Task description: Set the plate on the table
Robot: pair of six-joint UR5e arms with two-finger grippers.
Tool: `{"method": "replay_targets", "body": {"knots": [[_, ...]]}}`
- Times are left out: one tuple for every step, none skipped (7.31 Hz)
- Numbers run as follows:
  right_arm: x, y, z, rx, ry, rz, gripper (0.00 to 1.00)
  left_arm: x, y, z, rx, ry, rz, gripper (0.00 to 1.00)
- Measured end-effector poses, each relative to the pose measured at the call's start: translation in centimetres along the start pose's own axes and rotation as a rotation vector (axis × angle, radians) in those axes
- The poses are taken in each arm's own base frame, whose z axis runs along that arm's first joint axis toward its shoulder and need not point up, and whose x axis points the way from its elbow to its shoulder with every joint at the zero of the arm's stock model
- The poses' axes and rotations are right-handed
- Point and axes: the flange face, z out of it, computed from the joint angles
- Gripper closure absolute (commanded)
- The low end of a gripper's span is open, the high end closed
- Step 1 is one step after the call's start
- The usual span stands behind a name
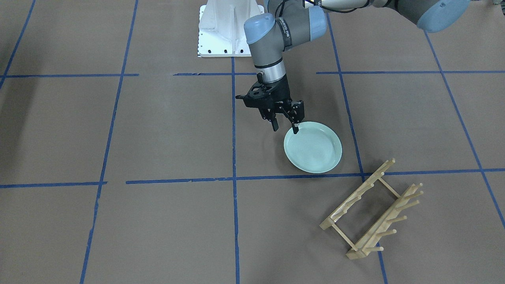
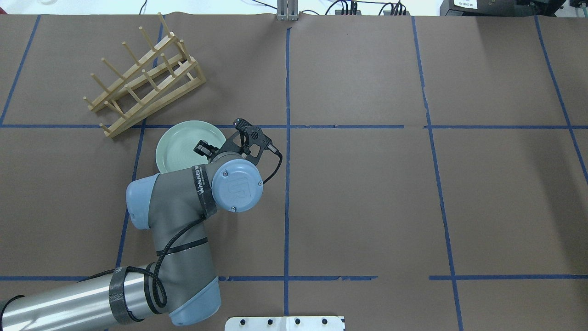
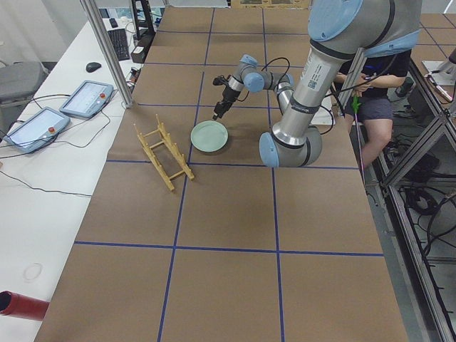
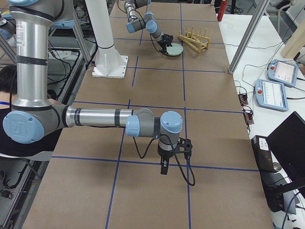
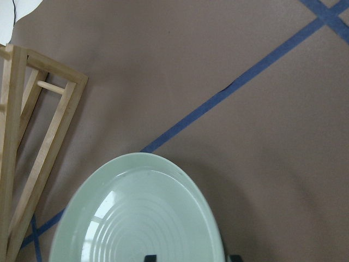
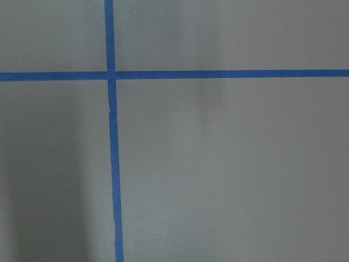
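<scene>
The pale mint-green plate [image 1: 313, 148] lies flat on the brown table [image 1: 158, 130], just beside the wooden rack. My left gripper [image 1: 285, 129] is open at the plate's rim on the side toward the robot base. One finger is outside the rim and one is over the plate's edge. In the left wrist view the plate [image 5: 142, 218] fills the lower left, with two dark fingertips [image 5: 150, 257] at the bottom edge, either side of the rim. My right gripper [image 4: 164, 168] shows only in the exterior right view, low over bare table; it is open.
The light wooden peg rack [image 1: 371, 209] stands close to the plate, on the side away from the robot. The white robot base [image 1: 229, 27] is behind the left gripper. Blue tape lines cross the table. The right wrist view shows only a tape crossing [image 6: 110, 75].
</scene>
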Motion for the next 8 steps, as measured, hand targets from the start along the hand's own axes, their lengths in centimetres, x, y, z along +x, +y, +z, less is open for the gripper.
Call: {"method": "replay_targets", "body": {"knots": [[0.0,0.0,0.0,0.0,0.0,0.0,0.0,-1.1,-0.9,-1.5,0.025,0.021,-0.02,0.0],[0.0,0.0,0.0,0.0,0.0,0.0,0.0,-4.2,-2.6,-3.8,0.056,0.057,-0.067,0.0],[0.0,0.0,0.0,0.0,0.0,0.0,0.0,-8.4,-4.3,-5.5,0.058,0.108,-0.124,0.0],[0.0,0.0,0.0,0.0,0.0,0.0,0.0,-12.9,-5.8,-6.2,0.039,0.166,-0.181,0.0],[0.0,0.0,0.0,0.0,0.0,0.0,0.0,-17.7,-6.5,-5.9,0.011,0.219,-0.238,0.0],[0.0,0.0,0.0,0.0,0.0,0.0,0.0,-22.6,-5.9,-4.7,-0.034,0.273,-0.295,0.0],[0.0,0.0,0.0,0.0,0.0,0.0,0.0,-27.8,-4.2,-3.0,-0.09,0.335,-0.346,0.0],[0.0,0.0,0.0,0.0,0.0,0.0,0.0,-33.3,-1.4,-1.2,-0.137,0.397,-0.372,0.0]]}}
